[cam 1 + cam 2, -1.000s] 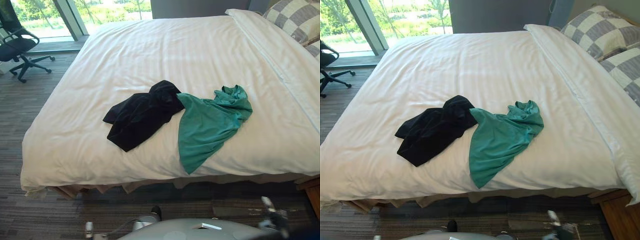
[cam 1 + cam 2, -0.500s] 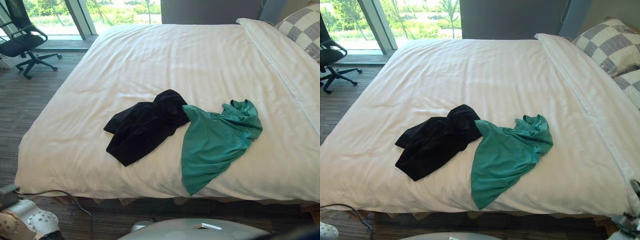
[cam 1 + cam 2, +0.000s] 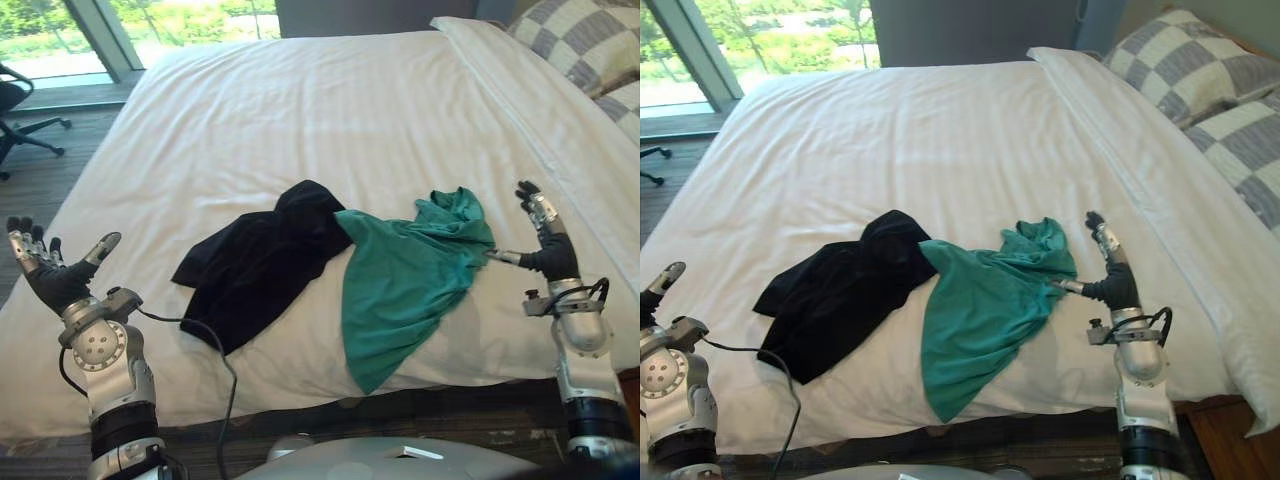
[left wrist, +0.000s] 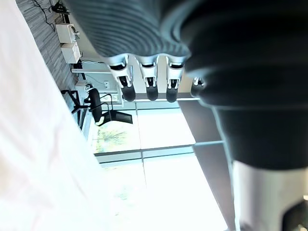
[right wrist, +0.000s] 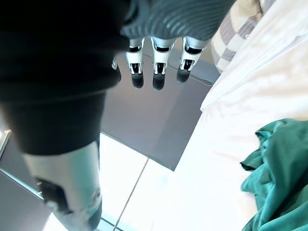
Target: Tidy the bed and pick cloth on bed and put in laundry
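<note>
1. On the near half of the white bed (image 3: 330,110), two cloths are lying side by side: a black cloth (image 3: 265,260) to the left and a green cloth (image 3: 405,280) to the right, their edges touching near the middle.
2. The green cloth is bunching up at its far end and spreading flat toward the bed's near edge, where its tip is reaching the drop of the cover.
3. The left hand (image 3: 50,275) is hovering at the bed's near left corner, well apart from the black cloth, with its fingers straight, its thumb spread wide, and nothing in it.
4. The right hand (image 3: 545,245) is hovering just beside the green cloth's right edge, fingers pointing forward and slightly up and holding nothing. Its thumb is pointing at the cloth, and I cannot tell whether it is touching.
5. Checked pillows (image 3: 590,45) are resting at the far right corner, and an office chair (image 4: 98,106) is standing on the floor by the window (image 3: 780,30).
</note>
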### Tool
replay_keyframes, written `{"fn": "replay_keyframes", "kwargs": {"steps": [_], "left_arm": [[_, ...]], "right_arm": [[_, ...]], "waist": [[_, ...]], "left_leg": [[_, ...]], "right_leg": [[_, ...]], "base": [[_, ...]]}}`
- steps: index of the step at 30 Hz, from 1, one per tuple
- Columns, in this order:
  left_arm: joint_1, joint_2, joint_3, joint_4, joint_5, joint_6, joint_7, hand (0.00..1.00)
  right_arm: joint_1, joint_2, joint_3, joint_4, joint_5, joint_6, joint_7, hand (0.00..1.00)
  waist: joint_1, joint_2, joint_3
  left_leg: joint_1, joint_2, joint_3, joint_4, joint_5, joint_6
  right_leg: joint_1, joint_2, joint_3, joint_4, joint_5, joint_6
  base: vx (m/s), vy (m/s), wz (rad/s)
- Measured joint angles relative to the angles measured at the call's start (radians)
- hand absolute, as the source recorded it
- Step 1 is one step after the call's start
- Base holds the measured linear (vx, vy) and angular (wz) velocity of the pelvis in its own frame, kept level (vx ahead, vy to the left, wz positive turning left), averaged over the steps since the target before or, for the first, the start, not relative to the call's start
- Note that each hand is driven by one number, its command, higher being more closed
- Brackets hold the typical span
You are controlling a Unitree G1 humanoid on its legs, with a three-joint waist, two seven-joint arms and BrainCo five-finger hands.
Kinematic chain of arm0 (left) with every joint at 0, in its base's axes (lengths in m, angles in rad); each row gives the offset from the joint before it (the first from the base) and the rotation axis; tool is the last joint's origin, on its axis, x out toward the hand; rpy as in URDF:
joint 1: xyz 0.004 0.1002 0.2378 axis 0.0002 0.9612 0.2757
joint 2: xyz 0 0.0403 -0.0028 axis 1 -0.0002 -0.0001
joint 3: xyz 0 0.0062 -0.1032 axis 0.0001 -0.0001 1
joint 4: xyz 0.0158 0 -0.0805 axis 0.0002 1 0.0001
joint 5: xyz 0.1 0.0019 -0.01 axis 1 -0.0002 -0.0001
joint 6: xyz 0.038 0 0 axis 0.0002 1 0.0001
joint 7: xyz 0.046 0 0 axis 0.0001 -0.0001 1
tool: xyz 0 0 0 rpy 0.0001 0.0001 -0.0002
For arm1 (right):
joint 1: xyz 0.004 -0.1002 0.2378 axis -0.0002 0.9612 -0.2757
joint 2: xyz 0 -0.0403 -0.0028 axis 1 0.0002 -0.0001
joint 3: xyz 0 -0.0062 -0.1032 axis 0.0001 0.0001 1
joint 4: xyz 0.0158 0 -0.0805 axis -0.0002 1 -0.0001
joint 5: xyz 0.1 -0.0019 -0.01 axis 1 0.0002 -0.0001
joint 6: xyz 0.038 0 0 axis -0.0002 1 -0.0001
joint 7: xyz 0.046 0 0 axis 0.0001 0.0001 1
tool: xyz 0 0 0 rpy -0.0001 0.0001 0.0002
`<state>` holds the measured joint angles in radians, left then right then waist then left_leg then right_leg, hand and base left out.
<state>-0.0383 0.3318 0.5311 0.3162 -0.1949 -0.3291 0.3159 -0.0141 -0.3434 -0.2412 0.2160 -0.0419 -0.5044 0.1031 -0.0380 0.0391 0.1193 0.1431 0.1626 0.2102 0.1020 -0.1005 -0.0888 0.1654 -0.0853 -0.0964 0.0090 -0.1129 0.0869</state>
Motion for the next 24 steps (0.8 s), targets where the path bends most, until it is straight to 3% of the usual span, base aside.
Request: {"fn": "replay_keyframes", "kwargs": {"steps": [3, 6, 10, 13, 18, 20, 24], "left_arm": [[0.005, 0.006, -0.022, 0.003, 0.073, 0.022, -0.040, 0.00], [0.006, 0.024, -0.102, 0.013, 0.149, 0.050, -0.053, 0.00], [-0.002, 0.035, -0.183, 0.035, 0.195, 0.107, -0.063, 0.00], [0.006, 0.027, -0.253, 0.070, 0.263, 0.178, -0.086, 0.00], [0.126, -0.100, -0.343, 0.050, 0.409, 0.366, -0.166, 0.00], [0.147, -0.133, -0.377, 0.052, 0.460, 0.416, -0.165, 0.00], [0.140, -0.171, -0.418, 0.098, 0.504, 0.477, -0.139, 0.00]], "right_arm": [[0.033, 0.003, 0.001, -0.002, 0.000, 0.043, -0.019, 0.00], [0.039, 0.010, 0.026, -0.005, 0.000, 0.059, -0.030, 0.00], [0.039, 0.014, 0.089, -0.027, -0.002, 0.071, -0.031, 0.00], [0.048, 0.024, 0.098, -0.064, -0.001, 0.077, -0.029, 0.00], [0.154, 0.043, 0.099, -0.250, -0.001, 0.083, 0.081, 0.00], [0.170, 0.049, 0.100, -0.274, -0.001, 0.082, 0.116, 0.00], [0.166, 0.039, 0.100, -0.277, -0.001, 0.081, 0.172, 0.00]], "waist": [[-0.003, 0.015, -0.001], [-0.003, 0.011, 0.003], [-0.003, 0.007, 0.031], [-0.019, 0.008, 0.034], [-0.040, 0.026, 0.036], [-0.058, 0.033, 0.032], [-0.065, 0.053, 0.034]], "left_leg": [[0.015, 0.017, 0.001, 0.015, 0.002, 0.002], [0.002, 0.015, 0.001, 0.066, 0.001, 0.001], [-0.024, 0.012, -0.001, 0.136, 0.000, 0.002], [-0.005, -0.004, 0.004, 0.145, -0.004, 0.005], [0.126, -0.041, 0.081, 0.139, -0.034, 0.022], [0.120, -0.058, 0.085, 0.142, -0.065, 0.024], [0.090, -0.095, 0.114, 0.111, -0.111, 0.022]], "right_leg": [[-0.006, 0.017, 0.035, 0.039, -0.028, -0.023], [-0.077, 0.012, 0.066, 0.171, -0.084, -0.035], [-0.152, 0.010, 0.115, 0.300, -0.102, -0.052], [-0.168, -0.003, 0.151, 0.351, -0.121, -0.040], [-0.105, -0.046, 0.199, 0.419, -0.186, -0.005], [-0.127, -0.064, 0.213, 0.444, -0.222, 0.013], [-0.248, -0.084, 0.250, 0.557, -0.252, 0.034]], "base": [[0.05, -0.114, -0.30], [0.01, -0.073, -0.22], [-0.05, -0.025, -0.32], [-0.04, 0.019, -0.26], [-0.03, 0.054, -0.42], [-0.12, 0.065, -0.08], [-0.18, 0.076, -0.08]]}}
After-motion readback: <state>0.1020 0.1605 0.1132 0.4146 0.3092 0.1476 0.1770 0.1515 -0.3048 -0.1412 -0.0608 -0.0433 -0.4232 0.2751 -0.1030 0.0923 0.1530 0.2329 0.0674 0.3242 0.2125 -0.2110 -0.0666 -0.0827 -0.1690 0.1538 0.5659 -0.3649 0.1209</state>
